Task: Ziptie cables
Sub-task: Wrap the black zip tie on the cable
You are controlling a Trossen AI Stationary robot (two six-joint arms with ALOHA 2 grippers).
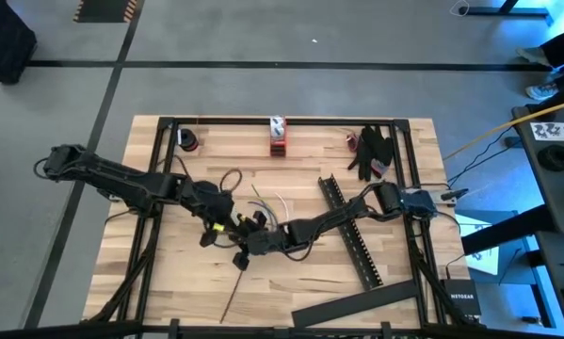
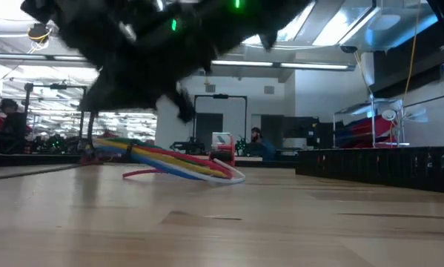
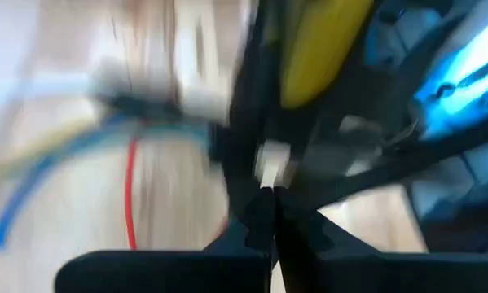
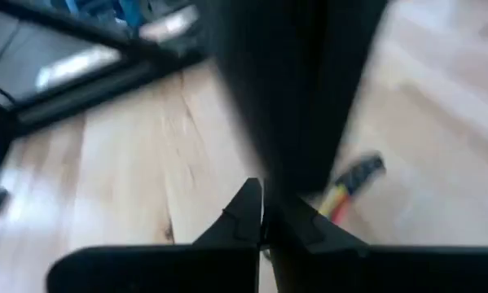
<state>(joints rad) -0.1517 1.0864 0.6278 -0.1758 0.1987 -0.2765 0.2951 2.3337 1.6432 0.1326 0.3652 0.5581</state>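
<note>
Currently, both grippers meet over the middle of the wooden table (image 1: pixel 169 282). You will find the cables (image 2: pixel 179 162) lying flat on the tabletop as a bundle, their long axis running roughly across the table in the low view, with one red wire (image 2: pixel 141 174) looping loose at the front. From above, the loose ends fan out toward the far side of the table.

The left gripper (image 1: pixel 216 226) is clenched; its fingers (image 3: pixel 256 224) meet tip to tip, and whether they pinch anything between them cannot be told. The right gripper (image 1: pixel 253 243) is likewise clenched, fingers (image 4: pixel 248 207) touching, with a yellow and red wire end (image 4: pixel 349 183) lying just beyond them on the wood.

Note the governing relation: the bundle lies on the table, below both grippers. Judge neither arm clearly nearer. Expect the next move to work along the bundle's long axis.
</note>
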